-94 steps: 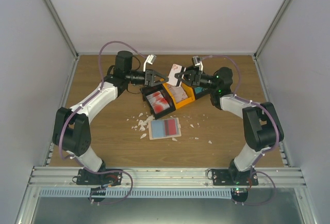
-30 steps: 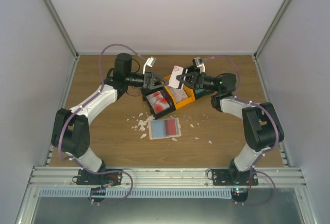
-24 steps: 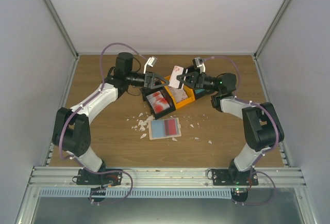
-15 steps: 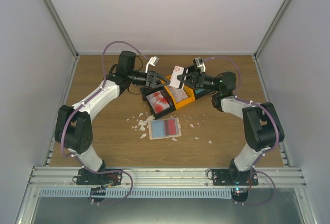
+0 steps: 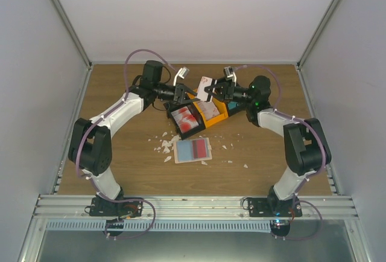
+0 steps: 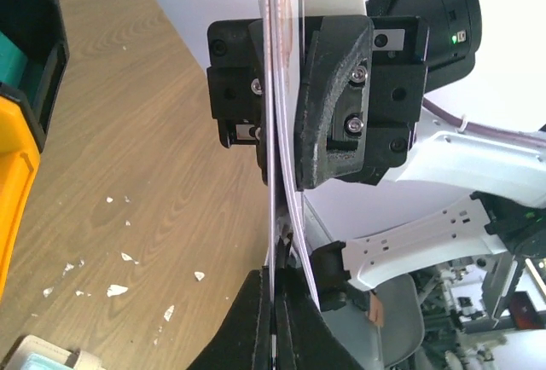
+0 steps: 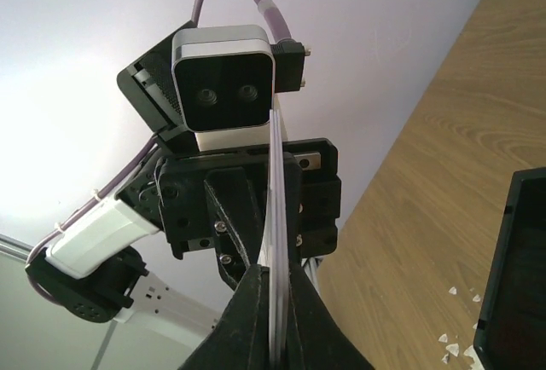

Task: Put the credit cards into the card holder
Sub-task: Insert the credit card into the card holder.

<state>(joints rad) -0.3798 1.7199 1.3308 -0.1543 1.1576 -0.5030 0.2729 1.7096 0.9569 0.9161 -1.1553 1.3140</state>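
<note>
A pale credit card stands on edge in the air above the bins, between my two grippers. My right gripper is shut on it from the right, and my left gripper is shut on its other edge. In the left wrist view the card shows edge-on, with a second thin sheet bowing beside it. In the right wrist view it runs straight up from my shut fingers. The beige card holder lies open on the table, with teal and red showing in it.
A black bin holding red-and-white cards is joined to an orange bin holding pale cards, just below the grippers. White scraps are scattered left of the card holder and towards the right. Grey walls enclose the table.
My left gripper has moved right, up to the card held by my right gripper, and is now shut on it. My right gripper has shifted slightly left.
</note>
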